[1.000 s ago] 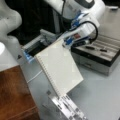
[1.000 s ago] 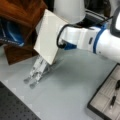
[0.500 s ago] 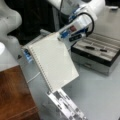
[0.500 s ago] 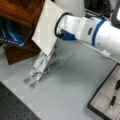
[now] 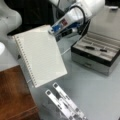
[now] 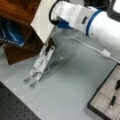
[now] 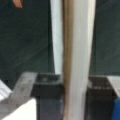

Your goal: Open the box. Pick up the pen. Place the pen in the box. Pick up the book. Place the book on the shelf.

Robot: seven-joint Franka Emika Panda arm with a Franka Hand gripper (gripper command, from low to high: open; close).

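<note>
My gripper point(image 5: 55, 33) is shut on the upper edge of the book point(image 5: 40, 57), a white spiral-bound notebook hanging tilted in the air. In a front view the book point(image 6: 43, 18) sits in front of the reddish-brown shelf point(image 6: 17, 7), level with its top. The wrist view shows the book point(image 7: 75, 45) edge-on, clamped between the two dark fingers point(image 7: 47, 87). The box point(image 5: 87, 60) stands open at the right, its lid raised behind it. The black pen point(image 5: 96, 48) lies in the box's divided tray, seen again at pen point(image 6: 114, 96) in box point(image 6: 100, 110).
A clear stand with white strips point(image 5: 65, 102) stands on the grey table below the book, also seen as the stand point(image 6: 41, 63). The shelf's brown top point(image 5: 12, 95) fills the lower left. A blue object point(image 6: 10, 35) sits inside the shelf. A white cable point(image 6: 100, 51) trails from the arm.
The gripper has carried the book upward and toward the shelf. The box and pen have not moved.
</note>
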